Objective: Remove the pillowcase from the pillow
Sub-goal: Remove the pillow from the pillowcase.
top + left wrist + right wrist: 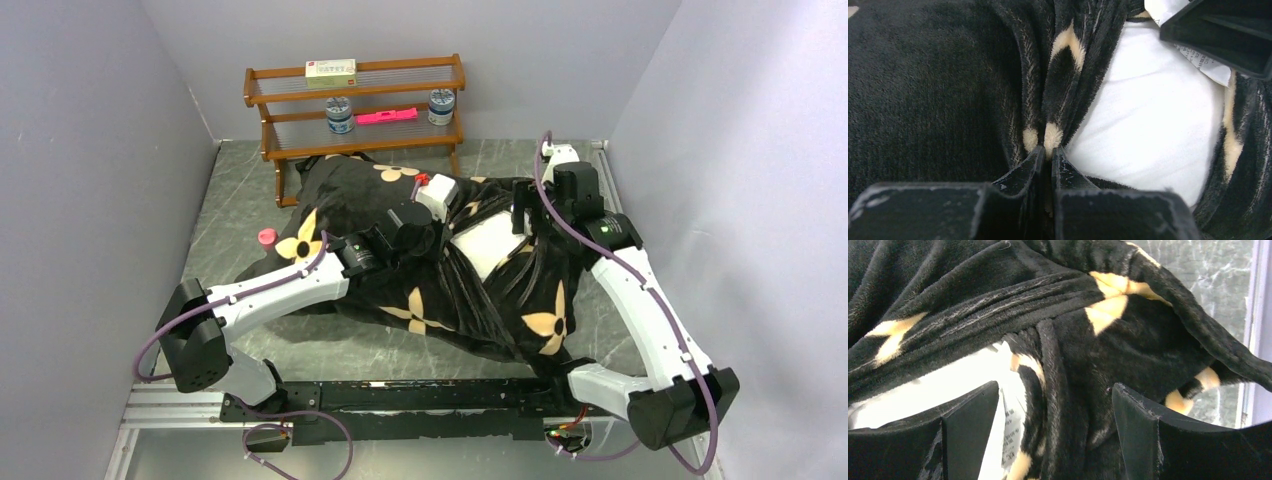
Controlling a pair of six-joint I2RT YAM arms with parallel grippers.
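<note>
Black: one pillowcase; white: one pillow

A wooden two-tier rack stood at the 12 o'clock edge of the dark marbled table, against the grey back wall. A pale flat box lay on its top tier. The lower tier held a small jar near the middle and a second jar toward 3 o'clock, with a bright pink flat object lying between them. A small pink round cap sat on the table at about 9 o'clock.
</note>
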